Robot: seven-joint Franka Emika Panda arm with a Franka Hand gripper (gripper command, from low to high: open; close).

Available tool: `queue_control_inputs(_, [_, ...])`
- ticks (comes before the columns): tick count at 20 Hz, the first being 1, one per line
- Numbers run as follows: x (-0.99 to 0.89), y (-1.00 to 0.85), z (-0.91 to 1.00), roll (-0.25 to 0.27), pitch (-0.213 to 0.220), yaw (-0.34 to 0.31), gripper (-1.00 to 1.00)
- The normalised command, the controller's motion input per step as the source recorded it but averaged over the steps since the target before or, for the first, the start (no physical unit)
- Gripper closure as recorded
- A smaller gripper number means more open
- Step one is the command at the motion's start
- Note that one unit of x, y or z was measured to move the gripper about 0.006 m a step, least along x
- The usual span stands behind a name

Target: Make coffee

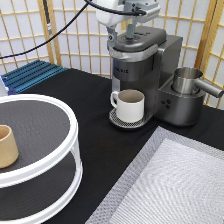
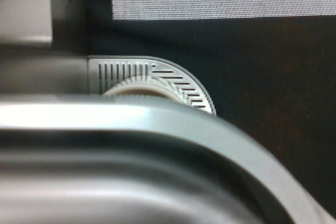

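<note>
Overhead, the gripper (image 1: pixel 121 34) hung directly above the coffee machine's (image 1: pixel 145 70) closed lid, near the table's far edge; its fingers stood slightly spread, pinching nothing. The mug (image 1: pixel 130 104) sat on the drip tray (image 1: pixel 116 120). Both views showed the tray's slotted grille (image 2: pixel 176 82). The coffee pod appeared in neither view.

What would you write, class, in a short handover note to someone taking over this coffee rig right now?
Tool: on the lid of the grey single-serve coffee machine, at the exterior view's top; grip unclear.
Coffee pod: not visible.
Done: cream-white handled mug stands on the round drip tray under the spout.
Left: no brewing visible.
Elsewhere: tan handleless cup on the white two-tier round stand, the exterior view's left.
</note>
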Motion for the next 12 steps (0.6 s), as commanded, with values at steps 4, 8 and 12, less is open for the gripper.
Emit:
queue_control_inputs(4, [0.0, -0.92, 0.25, 0.127, -0.1, 0.04, -1.0])
queue_control_inputs(8, [0.0, -0.98, 0.07, 0.157, -0.08, 0.01, -1.0])
queue_control_inputs(12, [0.0, -0.99, -0.01, 0.182, -0.081, 0.0, -1.0])
